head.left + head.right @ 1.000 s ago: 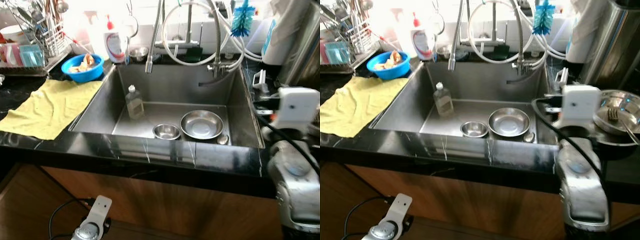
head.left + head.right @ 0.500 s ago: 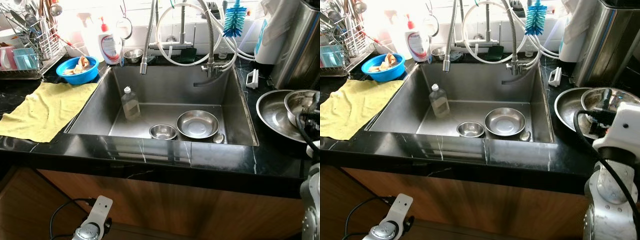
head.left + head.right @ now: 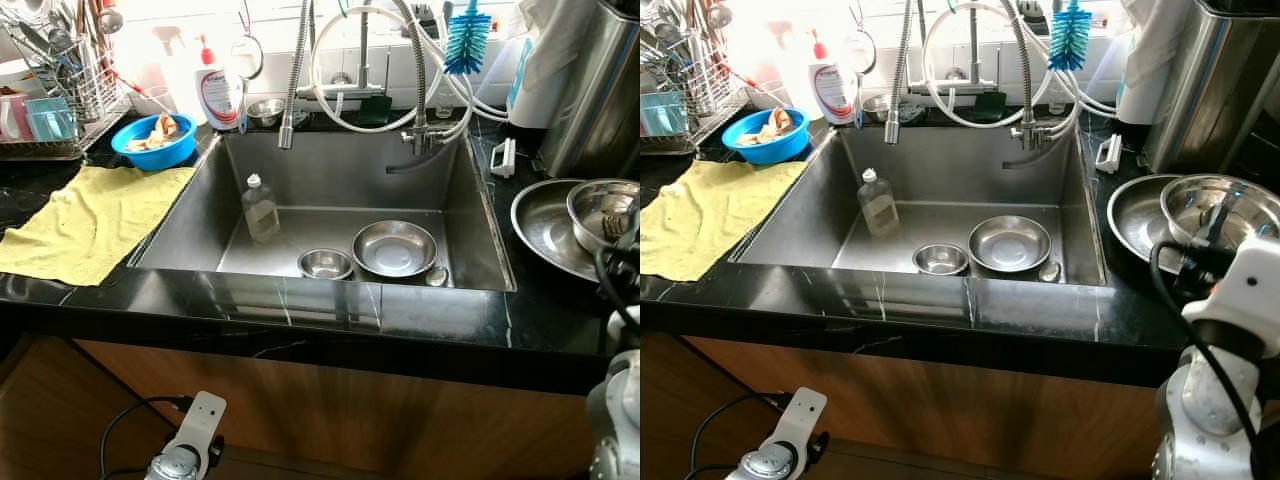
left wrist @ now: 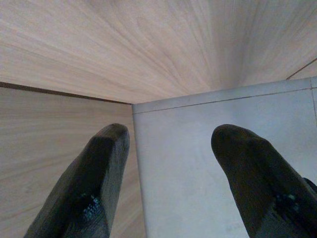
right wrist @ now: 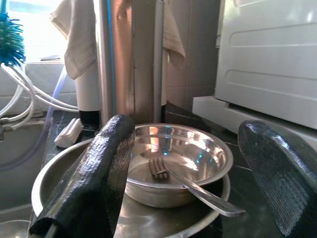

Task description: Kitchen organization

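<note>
Hovering low over the dark table to the right of the sink (image 3: 478, 225), the right pincer (image 5: 193, 188) has its two black fingers spread wide apart, and straight ahead of it, framed between them, sits the stacked steel bowl (image 5: 178, 166) with a fork (image 5: 190, 186) lying inside. That bowl nests in a wider steel basin (image 3: 1135, 215) on the table, just beside the sink's right rim. From the head view the bowl (image 3: 1215, 210) lies directly forward of the right arm's white wrist, near but not touching.

Here's the relation that matters, I'd say: the fork's long axis runs from its tines, down in the bowl's middle, out over the near rim, with the handle end pointing back toward the pincer and a little toward one finger. So the handle is the nearest part, and the right arm is plainly the nearer one.

The left pincer (image 4: 168, 188) hangs down by the wooden cabinet front, fingers apart, well away from any of this.

Down in the sink, a small bowl (image 3: 326, 263), a larger one (image 3: 394, 248) and a bottle (image 3: 261, 207) wait, further off.
</note>
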Controlling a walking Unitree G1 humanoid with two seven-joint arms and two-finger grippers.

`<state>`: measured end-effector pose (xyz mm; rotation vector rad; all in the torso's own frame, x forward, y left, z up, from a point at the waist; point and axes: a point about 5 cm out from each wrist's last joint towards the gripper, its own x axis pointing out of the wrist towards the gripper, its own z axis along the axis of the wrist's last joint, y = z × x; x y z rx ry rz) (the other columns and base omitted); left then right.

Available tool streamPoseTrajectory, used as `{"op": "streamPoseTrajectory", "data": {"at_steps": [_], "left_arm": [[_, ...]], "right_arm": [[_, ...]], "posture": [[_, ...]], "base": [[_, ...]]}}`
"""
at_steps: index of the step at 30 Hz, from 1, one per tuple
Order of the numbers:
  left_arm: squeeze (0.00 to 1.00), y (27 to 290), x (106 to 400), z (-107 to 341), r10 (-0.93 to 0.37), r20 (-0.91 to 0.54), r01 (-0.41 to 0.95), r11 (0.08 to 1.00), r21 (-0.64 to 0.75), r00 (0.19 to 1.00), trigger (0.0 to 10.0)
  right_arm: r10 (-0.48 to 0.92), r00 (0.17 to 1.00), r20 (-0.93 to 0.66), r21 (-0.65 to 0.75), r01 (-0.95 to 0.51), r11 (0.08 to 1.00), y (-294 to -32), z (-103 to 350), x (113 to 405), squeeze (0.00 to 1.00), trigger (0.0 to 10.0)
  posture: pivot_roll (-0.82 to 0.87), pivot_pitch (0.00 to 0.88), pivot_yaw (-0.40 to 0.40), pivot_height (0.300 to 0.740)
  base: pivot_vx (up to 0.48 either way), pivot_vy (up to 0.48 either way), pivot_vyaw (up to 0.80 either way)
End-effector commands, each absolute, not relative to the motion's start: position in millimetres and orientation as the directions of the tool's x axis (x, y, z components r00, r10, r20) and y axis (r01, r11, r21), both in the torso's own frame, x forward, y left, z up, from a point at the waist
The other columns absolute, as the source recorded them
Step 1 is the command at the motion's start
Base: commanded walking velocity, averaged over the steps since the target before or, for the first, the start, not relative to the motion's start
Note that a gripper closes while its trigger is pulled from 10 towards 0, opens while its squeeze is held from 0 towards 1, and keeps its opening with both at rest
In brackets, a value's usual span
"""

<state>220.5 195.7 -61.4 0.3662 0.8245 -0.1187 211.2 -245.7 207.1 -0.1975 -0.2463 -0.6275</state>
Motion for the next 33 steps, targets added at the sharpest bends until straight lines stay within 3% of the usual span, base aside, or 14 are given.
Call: {"op": "streamPoseTrajectory", "data": {"at_steps": [1, 14, 21, 33], "left_arm": [[0.00, 198, 216, -64, 0.042, -0.753, 0.255, 0.927, 0.274, 0.657, 10.0], [0.00, 198, 216, -64, 0.043, -0.753, 0.254, 0.927, 0.274, 0.656, 10.0], [0.00, 201, 217, -63, 0.051, -0.752, 0.247, 0.928, 0.279, 0.657, 10.0], [0.00, 202, 217, -63, 0.053, -0.750, 0.246, 0.928, 0.281, 0.659, 10.0]], "right_arm": [[-0.560, 0.777, 0.287, -0.102, 0.606, 0.789, -244, 207, 209, 0.00, 10.0], [-0.574, 0.774, 0.268, -0.101, 0.615, 0.782, -245, 204, 210, 0.00, 10.0], [-0.605, 0.789, 0.107, -0.081, 0.614, 0.785, -248, 179, 214, 0.00, 10.0], [-0.603, 0.790, 0.113, -0.079, 0.612, 0.787, -249, 179, 216, 0.00, 10.0]], "posture": [[-0.19, 0.000, 0.095, 0.740], [-0.19, 0.000, 0.096, 0.740], [-0.18, 0.000, 0.098, 0.740], [-0.18, 0.000, 0.100, 0.740]], "base": [[0.000, 0.000, 0.00], [0.000, 0.000, 0.00], [0.000, 0.000, 0.00], [0.000, 0.000, 0.00]]}}
